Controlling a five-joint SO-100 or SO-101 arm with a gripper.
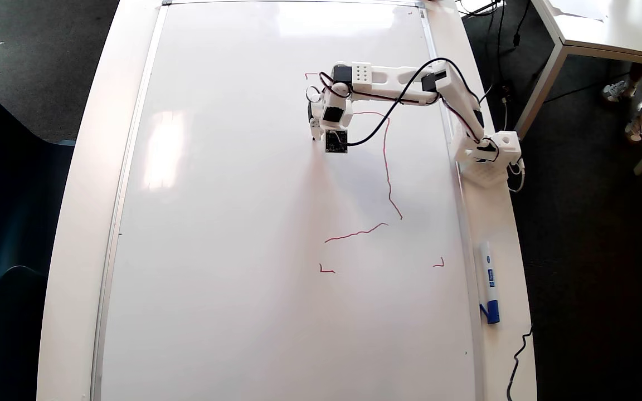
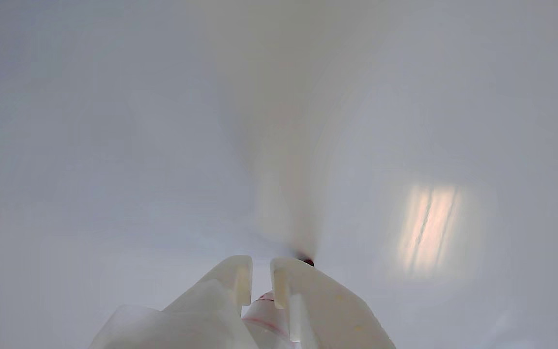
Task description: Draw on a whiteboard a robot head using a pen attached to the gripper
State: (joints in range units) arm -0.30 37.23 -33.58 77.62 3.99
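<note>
Two white plastic fingers [image 2: 240, 283] of the gripper [image 2: 261, 276] clamp the pen [image 2: 267, 310], as we see in the wrist view, its dark tip touching the glossy whiteboard [image 2: 114, 145] just ahead. From overhead we find the gripper [image 1: 316, 132] low over the silver-framed whiteboard [image 1: 232, 223], with the unfinished robot head [image 1: 387, 167], a wobbly red line, running away from it to the right and downward in the view. Small red corner marks [image 1: 326, 270] sit well below. A blue-capped marker [image 1: 489, 283] lies far off on the white table [image 1: 84, 195], beside the board's right edge.
</note>
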